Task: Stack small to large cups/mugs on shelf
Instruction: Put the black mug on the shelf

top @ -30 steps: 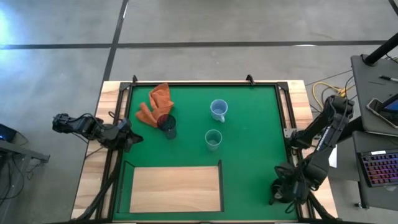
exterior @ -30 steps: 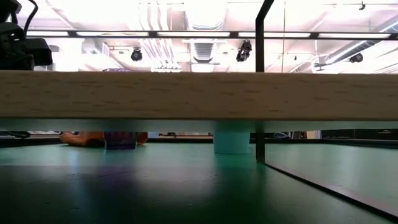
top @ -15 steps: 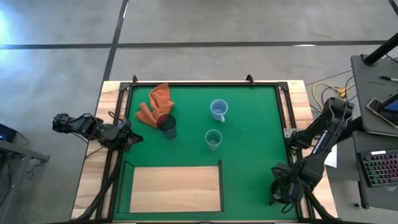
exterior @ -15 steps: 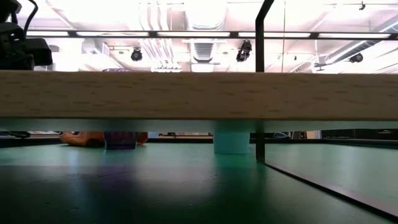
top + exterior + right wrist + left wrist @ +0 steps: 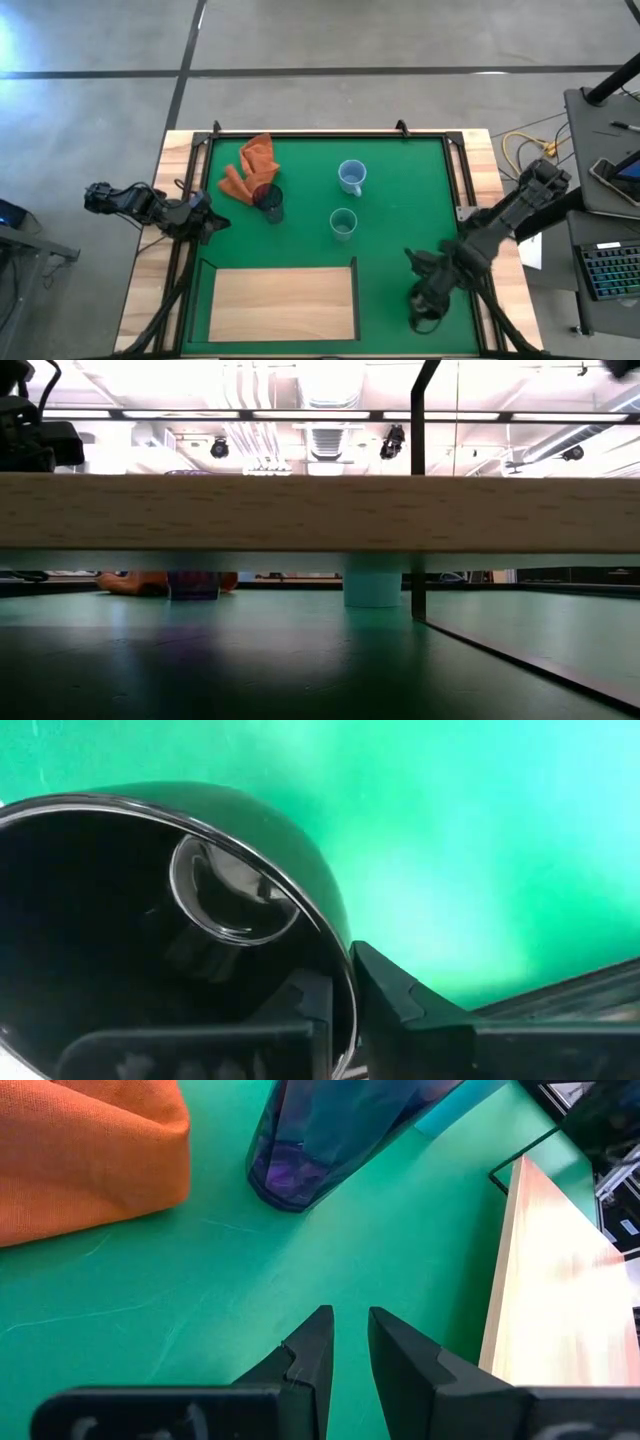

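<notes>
Gripping the black mug's (image 5: 150,920) rim with closed fingers, the right gripper (image 5: 425,305) sits at four o'clock, while the left gripper (image 5: 348,1342) waits at nine o'clock, narrowly parted, empty.

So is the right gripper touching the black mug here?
Touching. The right wrist view shows the right gripper shut on the black mug's rim, one finger inside, one outside.
</notes>
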